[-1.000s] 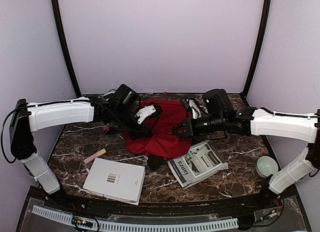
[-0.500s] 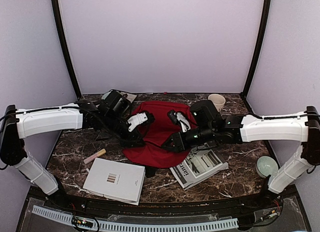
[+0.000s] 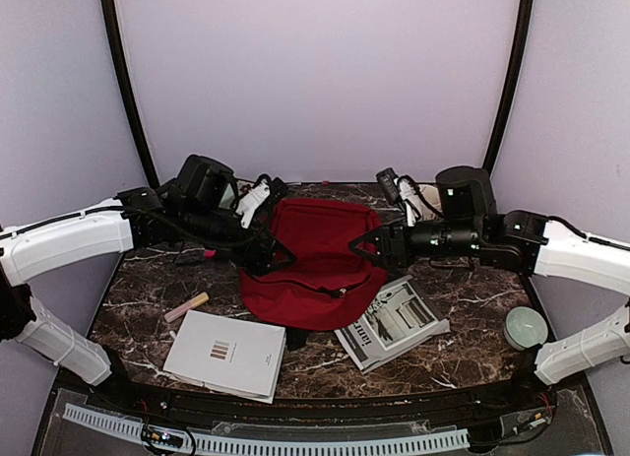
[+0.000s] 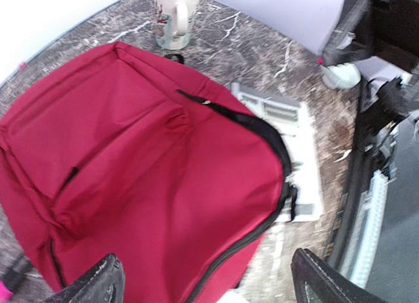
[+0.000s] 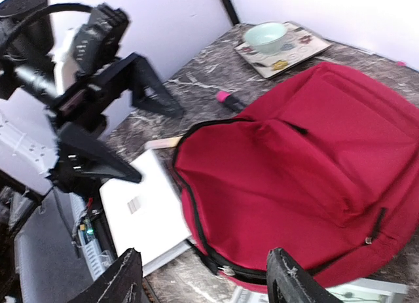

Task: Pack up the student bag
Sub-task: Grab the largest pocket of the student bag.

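Student bag [image 3: 315,269] in middle of marble table [image 3: 463,308], from top camera: red, soft, flat, rounded end toward near edge, dark zipper line across lower part. Left gripper [image 3: 276,256] over its left edge, right gripper [image 3: 366,249] over its right edge, both with dark fingers apart and nothing between them. Near right edge of bag touching or just over corner of grey booklet [image 3: 392,323]. White book [image 3: 224,355] just beside bag on near left, yellow stick [image 3: 187,306] farther left. Pale green bowl [image 3: 525,328] well apart at right. Mug [image 3: 425,195] at back, half hidden behind right arm.

From left wrist camera: bag filling most of picture, red cloth with soft folds, black zipper along curved edge, short pocket zipper on flat face. Open or closed along that edge: cannot tell. Two fingertips [image 4: 108,283] at bottom corners, wide apart, only bag surface between them. Booklet partly under bag edge, mug upright beyond far end of bag.

From right wrist camera: same bag at right, black zipper around rounded end, small metal puller at near rim. Fingertips [image 5: 124,280] fairly wide, holding nothing, above near rim of bag. White book just beside zipper edge. Pink marker [image 5: 229,100] near far left side of bag; behind it second green bowl [image 5: 265,36] on patterned plate [image 5: 294,54]. Left arm in the way at left, covering part of table.
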{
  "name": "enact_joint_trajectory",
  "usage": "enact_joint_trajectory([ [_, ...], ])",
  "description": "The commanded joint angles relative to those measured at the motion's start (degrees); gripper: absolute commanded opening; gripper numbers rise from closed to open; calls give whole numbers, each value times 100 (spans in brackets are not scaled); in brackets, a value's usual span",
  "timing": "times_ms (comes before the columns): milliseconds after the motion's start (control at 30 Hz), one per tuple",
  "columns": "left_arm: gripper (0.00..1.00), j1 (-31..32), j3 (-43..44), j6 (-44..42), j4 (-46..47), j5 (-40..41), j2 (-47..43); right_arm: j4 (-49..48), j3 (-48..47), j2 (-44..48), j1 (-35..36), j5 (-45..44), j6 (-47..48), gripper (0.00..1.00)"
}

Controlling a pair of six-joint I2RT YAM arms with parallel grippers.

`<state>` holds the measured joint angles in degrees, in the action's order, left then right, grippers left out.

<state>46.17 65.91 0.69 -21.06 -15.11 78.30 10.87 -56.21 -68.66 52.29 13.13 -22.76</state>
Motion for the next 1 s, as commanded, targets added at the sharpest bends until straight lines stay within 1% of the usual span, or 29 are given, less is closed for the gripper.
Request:
enact_joint_trajectory([
  [0, 91, 157, 400, 1056, -97, -419, 63, 331, 199, 381, -102, -1223, -117, 68],
  [100, 90, 164, 866, 1823, -463, -846, 439, 574, 321, 654, -197, -1781, -329, 71],
  [167, 89, 172, 962, 2356, -508, -1217, 591, 416, 499, 926, -257, -1761, -290, 71],
  [200, 88, 185, 965, 2618, -486, -1277, 613, 242, 663, 1084, -263, -1680, -214, 72],
  [233, 87, 198, 967, 2749, -465, -1196, 600, 32, 844, 1261, -263, -1609, -151, 72],
  [267, 87, 207, 961, 2892, -474, -951, 553, -159, 1091, 1436, -263, -1577, -89, 72],
  [300, 90, 220, 909, 3014, -417, -809, 476, -353, 1255, 1601, -262, -1570, -43, 72],
  [367, 98, 221, 756, 3226, -70, -668, 292, -615, 1538, 1901, -271, -1618, 20, 73],
  [400, 99, 217, 681, 3403, 91, -495, 200, -697, 1628, 2029, -272, -1694, 33, 76],
  [467, 99, 174, 264, 3862, 524, -324, 28, -799, 1789, 2220, -270, -1838, 47, 81],
  [500, 99, 84, -55, 4087, 957, -500, -35, -863, 1859, 2284, -272, -1882, 82, 82],
  [567, 98, -198, -698, 4913, 1650, -1020, -42, -931, 1907, 2319, -272, -1914, 210, 85],
  [600, 94, -222, -840, 5138, 1682, -1053, -28, -891, 1866, 2299, -272, -1963, 266, 86],
  [667, 92, 75, -635, 5077, 1257, -537, -11, -702, 1733, 2199, -277, -2051, 432, 87],
  [733, 90, 275, -327, 5297, 566, -146, 138, -618, 1659, 2069, -281, -2145, 560, 88],
  [833, 87, 579, 127, 5683, -209, 121, 377, -669, 1645, 1893, -280, -2150, 725, 88],
  [967, 78, 938, 677, 6260, -910, 142, 674, -755, 1624, 1691, -279, -1830, 1024, 89],
])
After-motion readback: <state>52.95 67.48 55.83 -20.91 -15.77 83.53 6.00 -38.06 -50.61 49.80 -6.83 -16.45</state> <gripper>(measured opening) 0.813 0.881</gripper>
